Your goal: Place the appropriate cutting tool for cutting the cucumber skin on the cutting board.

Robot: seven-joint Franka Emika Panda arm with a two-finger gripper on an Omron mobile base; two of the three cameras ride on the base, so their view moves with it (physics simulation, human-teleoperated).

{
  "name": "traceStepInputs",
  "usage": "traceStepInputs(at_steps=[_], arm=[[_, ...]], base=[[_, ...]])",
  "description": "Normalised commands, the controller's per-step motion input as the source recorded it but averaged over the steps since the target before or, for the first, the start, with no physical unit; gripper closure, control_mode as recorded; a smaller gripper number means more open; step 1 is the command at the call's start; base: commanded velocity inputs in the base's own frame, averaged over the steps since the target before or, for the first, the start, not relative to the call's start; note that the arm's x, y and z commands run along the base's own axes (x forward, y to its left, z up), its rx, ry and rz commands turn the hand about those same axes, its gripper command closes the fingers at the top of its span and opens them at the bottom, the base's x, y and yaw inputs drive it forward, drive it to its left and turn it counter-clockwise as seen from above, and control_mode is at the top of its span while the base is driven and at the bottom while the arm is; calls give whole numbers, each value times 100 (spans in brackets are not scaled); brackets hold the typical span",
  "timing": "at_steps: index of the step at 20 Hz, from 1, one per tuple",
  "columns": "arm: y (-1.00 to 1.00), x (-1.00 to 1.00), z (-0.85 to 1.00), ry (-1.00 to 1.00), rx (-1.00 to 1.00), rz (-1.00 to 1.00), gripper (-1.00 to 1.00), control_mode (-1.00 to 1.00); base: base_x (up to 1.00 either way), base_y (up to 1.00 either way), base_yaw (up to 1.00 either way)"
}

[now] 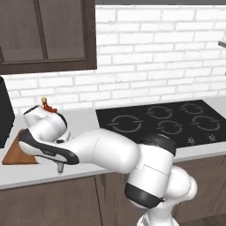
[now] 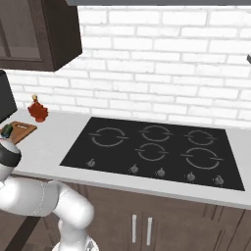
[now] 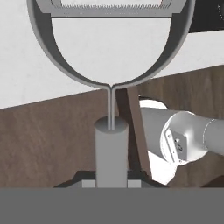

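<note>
The grey metal peeler (image 3: 111,87) stands in the hand view with its slim handle rising from between my fingers and its forked head spread over the white counter. My gripper (image 3: 111,183) is shut on that handle. In the left base view a grey tip of the peeler (image 1: 59,168) pokes out under my hand, just right of the brown cutting board (image 1: 15,154) and over the counter's front edge. The right base view has the cutting board (image 2: 23,129) at the far left with the stubby green cucumber (image 2: 7,130) on it.
A black cooktop (image 2: 157,149) fills the counter to the right. A small red bottle (image 2: 37,110) stands behind the board near the brick wall. A black appliance (image 1: 5,114) sits at the left edge. Dark wall cabinets (image 1: 44,35) hang above.
</note>
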Motion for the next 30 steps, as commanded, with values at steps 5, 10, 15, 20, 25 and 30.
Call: traceStepInputs(at_steps=[5,10,15,20,25,30], arm=[[-3,47,0,-21,-1,19,100,-100],[-11,41,-1,-15,3,19,100,-100],[0,27,-17,-7,9,12,100,-100],[0,16,-20,-4,14,1,100,-100],[1,19,-7,-1,18,0,100,-100],[27,9,-15,-1,15,0,100,-100]], base=[[0,0,0],[0,0,0],[0,0,0],[0,0,0],[0,0,0],[0,0,0]])
